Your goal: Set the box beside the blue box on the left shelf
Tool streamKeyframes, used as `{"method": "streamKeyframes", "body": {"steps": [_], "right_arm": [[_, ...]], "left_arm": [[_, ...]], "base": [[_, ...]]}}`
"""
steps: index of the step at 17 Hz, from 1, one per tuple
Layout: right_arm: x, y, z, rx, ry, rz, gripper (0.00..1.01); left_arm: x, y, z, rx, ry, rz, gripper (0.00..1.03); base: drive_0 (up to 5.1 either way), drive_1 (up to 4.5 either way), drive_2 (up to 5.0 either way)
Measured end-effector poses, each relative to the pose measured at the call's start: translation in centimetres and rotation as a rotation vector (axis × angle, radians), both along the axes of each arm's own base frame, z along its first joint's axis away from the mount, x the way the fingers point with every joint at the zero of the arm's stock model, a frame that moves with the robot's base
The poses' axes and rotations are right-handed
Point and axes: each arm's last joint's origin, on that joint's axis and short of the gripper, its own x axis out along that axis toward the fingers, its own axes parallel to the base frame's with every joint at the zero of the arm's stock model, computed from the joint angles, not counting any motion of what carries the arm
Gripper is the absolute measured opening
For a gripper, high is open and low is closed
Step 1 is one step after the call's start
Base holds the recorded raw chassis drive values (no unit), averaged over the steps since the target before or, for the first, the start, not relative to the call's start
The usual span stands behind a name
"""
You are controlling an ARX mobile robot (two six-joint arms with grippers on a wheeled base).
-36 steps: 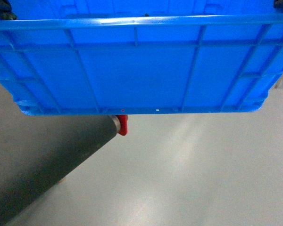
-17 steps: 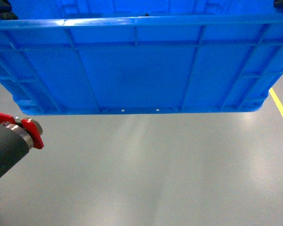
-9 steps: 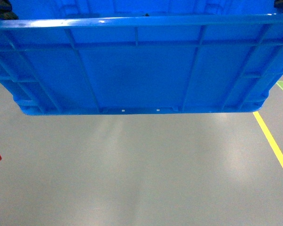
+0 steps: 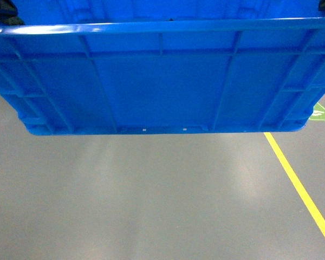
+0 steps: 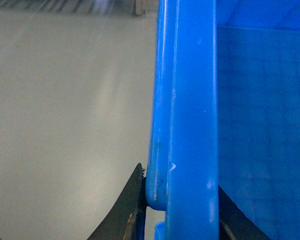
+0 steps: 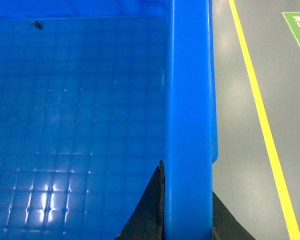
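The box (image 4: 162, 81), a large bright blue crate with ribbed walls, hangs above the grey floor and fills the top half of the head view. My left gripper (image 5: 182, 212) is shut on its left rim (image 5: 187, 100), with one black finger (image 5: 125, 217) outside the wall and the other inside. On the opposite rim (image 6: 190, 100) my right gripper (image 6: 187, 212) is shut the same way, one finger (image 6: 147, 210) inside the box and one outside. The box's inside (image 6: 75, 125) holds nothing. The left shelf and the other blue box are out of view.
Bare grey floor (image 4: 141, 200) lies below the box. A yellow floor line (image 4: 300, 189) runs diagonally at the right, with a green floor sign (image 4: 320, 112) beyond it. A striped, blurred structure (image 5: 65, 4) shows at the far top edge of the left wrist view.
The view has swung: the red-and-grey post on the left has slid out of sight, and the yellow line has come in from the right. The box stays held as before.
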Motion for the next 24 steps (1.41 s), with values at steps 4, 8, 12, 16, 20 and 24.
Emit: {"method": "streamKeyframes", "body": {"steps": [4, 8, 12, 16, 20, 24], "right_arm": [[-0.12, -0.01, 0.25, 0.002, -0.010, 0.002, 0.08], [-0.12, -0.01, 0.26, 0.002, -0.011, 0.002, 0.08], [-0.08, 0.00, 0.20, 0.003, -0.010, 0.002, 0.08], [-0.07, 0.00, 0.22, 0.004, -0.012, 0.002, 0.08], [-0.07, 0.02, 0.21, 0.004, -0.011, 0.002, 0.08], [-0.08, 0.02, 0.19, 0.003, -0.009, 0.002, 0.08]], "left_arm": [[-0.10, 0.05, 0.23, 0.001, -0.009, 0.005, 0.19], [-0.08, 0.04, 0.25, -0.001, -0.012, 0.004, 0.19], [-0.08, 0.05, 0.25, 0.000, -0.012, 0.004, 0.19], [-0.08, 0.05, 0.25, 0.000, -0.013, 0.005, 0.19], [-0.10, 0.05, 0.28, 0.001, -0.014, 0.006, 0.19], [-0.12, 0.05, 0.29, 0.000, -0.013, 0.006, 0.19]], "base": [[0.3, 4.63, -4.0], [0.2, 4.57, -4.1], [0.0, 4.36, -4.3], [0.1, 4.40, -4.3], [0.0, 4.38, -4.3], [0.0, 4.31, -4.4]]}}
